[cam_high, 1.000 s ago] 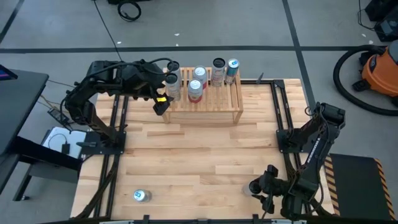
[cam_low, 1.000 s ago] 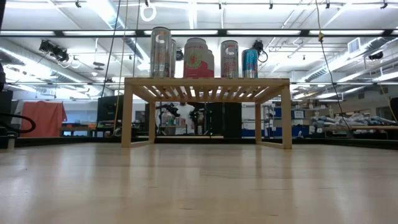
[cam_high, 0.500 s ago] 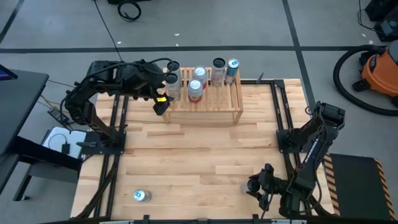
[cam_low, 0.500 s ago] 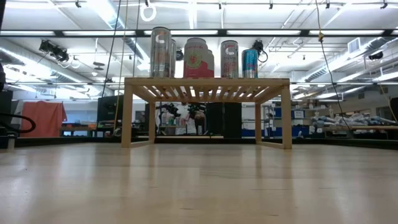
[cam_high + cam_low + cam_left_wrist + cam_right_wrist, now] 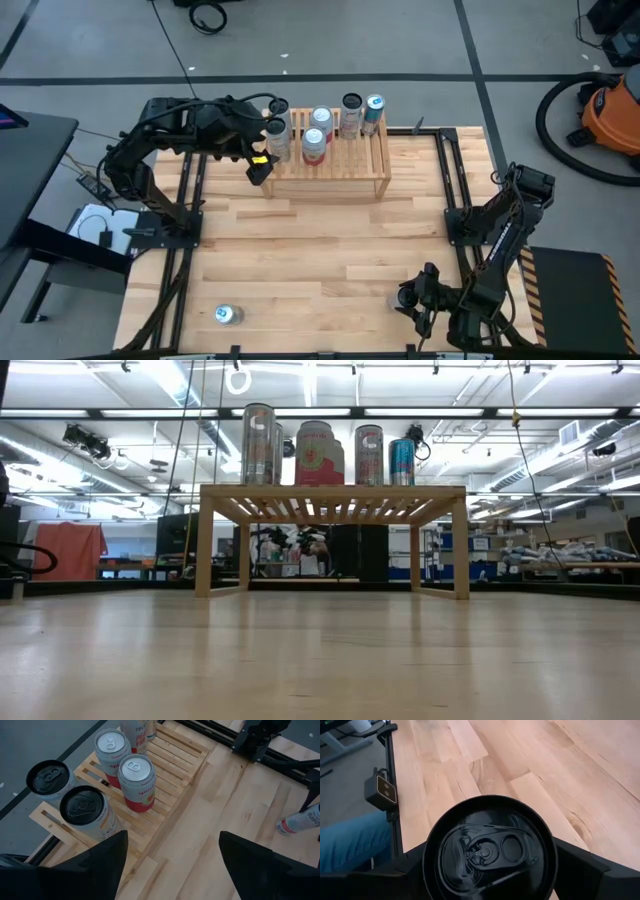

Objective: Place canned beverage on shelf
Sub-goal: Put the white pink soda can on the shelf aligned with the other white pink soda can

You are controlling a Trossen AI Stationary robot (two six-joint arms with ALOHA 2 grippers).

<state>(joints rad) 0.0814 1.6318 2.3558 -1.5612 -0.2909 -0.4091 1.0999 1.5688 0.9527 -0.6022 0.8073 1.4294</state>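
Slightly inward is where the right gripper [image 5: 418,300] has been shifted since the earlier frame; nothing else has been moved. A black-topped can [image 5: 490,847] is seen between its spread fingers at the near right edge, but a firm grip cannot be told. Another can [image 5: 228,315] stands at the near left. Farther away, the left gripper [image 5: 262,163] is held open beside the shelf [image 5: 330,165], where six cans stand. The can could be tipped if lifted loosely.
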